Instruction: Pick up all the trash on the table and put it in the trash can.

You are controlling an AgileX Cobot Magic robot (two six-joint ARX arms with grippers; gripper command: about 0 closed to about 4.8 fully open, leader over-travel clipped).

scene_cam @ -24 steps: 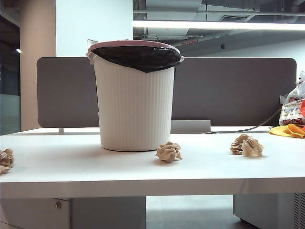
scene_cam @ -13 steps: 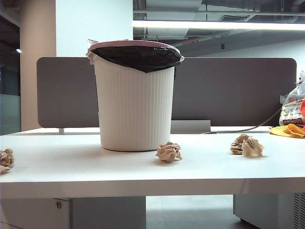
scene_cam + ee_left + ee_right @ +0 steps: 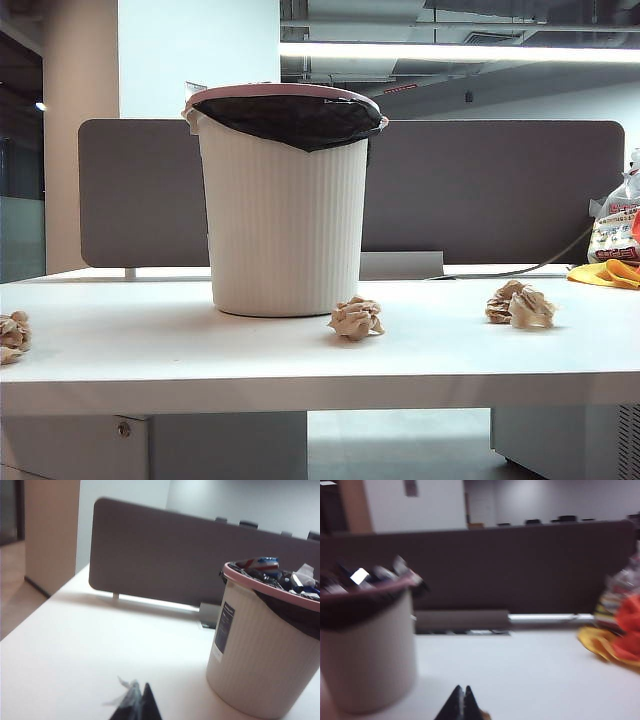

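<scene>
Exterior view. The bin (image 3: 288,205) stands left of centre on the white bench (image 3: 300,375), its black liner folded over a pinkish rim. Three lots of crumpled brown paper lie on the bench: one ball (image 3: 356,318) just right of the bin's base and nearer the front, a pair (image 3: 519,304) further right, and one (image 3: 13,336) cut off by the left edge of the view. A grey partition (image 3: 500,190) closes the far side; a printed bag (image 3: 615,230) and an orange cloth (image 3: 606,272) sit at the far right. Neither arm appears here. No paper has been lifted, so the task appears to be at its opening step.

Left wrist view. The left end effector (image 3: 136,705) shows only as a dark tip with its fingers pressed together, empty, held above bare bench to the left of the bin (image 3: 260,645). The bin already holds mixed refuse. No paper is visible here.

Right wrist view (blurred). The right end effector (image 3: 462,704) is likewise clenched and empty, over the bench to the right of the bin (image 3: 365,645), with the cloth (image 3: 615,640) at the far right.

Next move, as a judgement: one end effector must spread its fingers, descend on the nearest ball and close on it before carrying it over the bin's rim.
</scene>
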